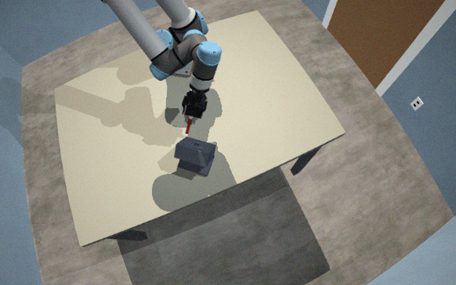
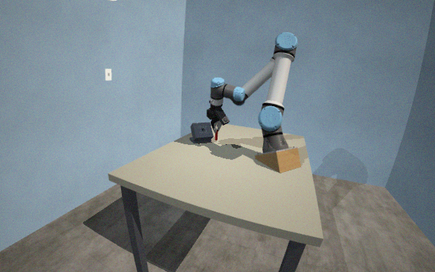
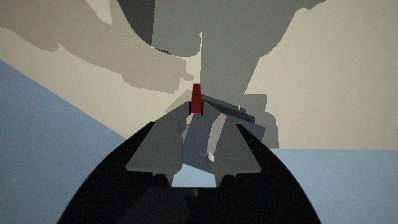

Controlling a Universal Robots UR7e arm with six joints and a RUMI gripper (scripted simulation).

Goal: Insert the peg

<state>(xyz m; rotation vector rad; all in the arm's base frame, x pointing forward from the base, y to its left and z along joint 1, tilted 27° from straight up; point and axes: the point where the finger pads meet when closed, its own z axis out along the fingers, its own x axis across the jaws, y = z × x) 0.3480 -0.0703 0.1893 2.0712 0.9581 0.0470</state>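
Observation:
My gripper [image 1: 191,119] is shut on a red peg [image 1: 189,127] that sticks out below the fingers, above the table. The dark grey block with the sloped panel [image 1: 195,156] stands just in front of the peg, with a small hole [image 1: 197,146] in its upper face. The peg's tip hangs a little short of the block's near edge. In the exterior view the gripper [image 2: 217,128] holds the peg [image 2: 216,135] just right of the block [image 2: 201,131]. In the wrist view the peg [image 3: 196,98] shows between my two fingers, with the block [image 3: 235,117] partly hidden behind them.
The beige table top [image 1: 197,120] ends close behind the block in the top view. The arm's base sits on a wooden wedge [image 2: 279,159] at the table's right side. Shadows of the arm cover the table around the block.

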